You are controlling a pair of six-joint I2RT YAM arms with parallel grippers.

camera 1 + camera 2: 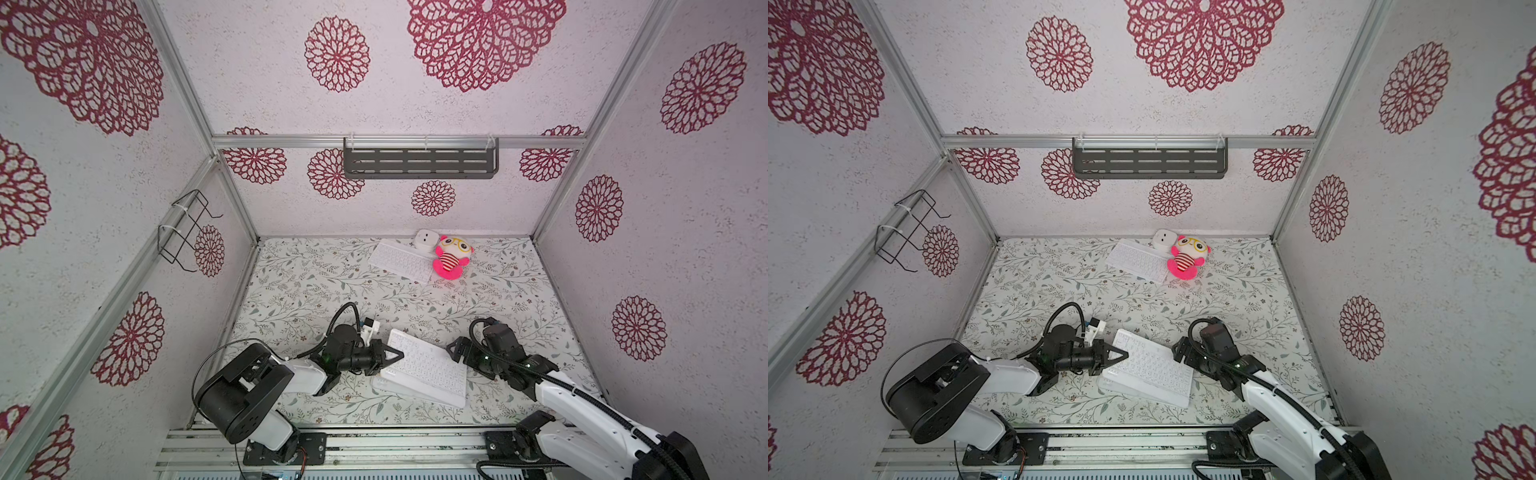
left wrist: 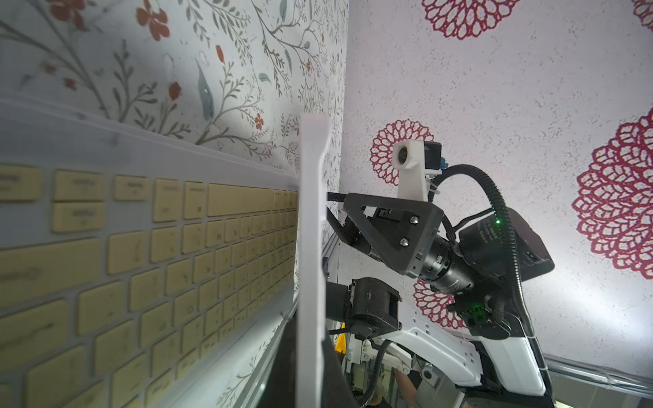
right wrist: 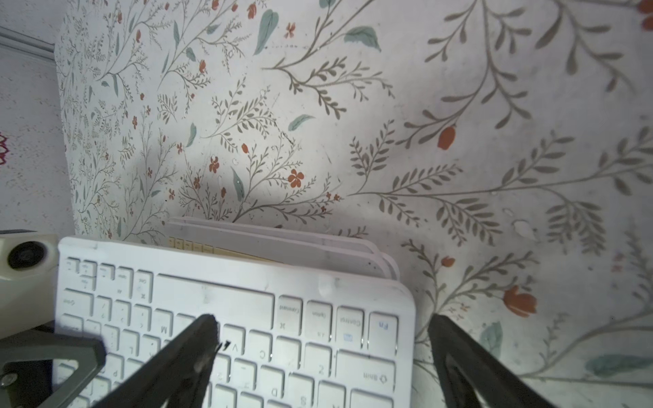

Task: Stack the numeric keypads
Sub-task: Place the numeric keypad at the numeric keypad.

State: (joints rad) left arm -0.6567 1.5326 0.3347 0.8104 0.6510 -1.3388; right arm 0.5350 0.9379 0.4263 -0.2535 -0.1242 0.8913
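Floral-printed surface (image 1: 316, 286) lined the booth. At lower centre of both top views, a thin white-keyed plastic keypad (image 1: 428, 368) sat tilted on the pile, with a pale-yellow-keyed keypad (image 2: 141, 265) beneath it. The left gripper (image 1: 395, 355) pinched its left edge; the right gripper (image 1: 454, 350) gaped wide over its right end. The step seemingly called for lowering it level, corners squared, before release. A far white keypad (image 1: 401, 262) lay at upper centre.

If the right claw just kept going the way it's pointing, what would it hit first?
Probably the top white keyboard: the open right gripper has one finger over its keys, the other past its edge.
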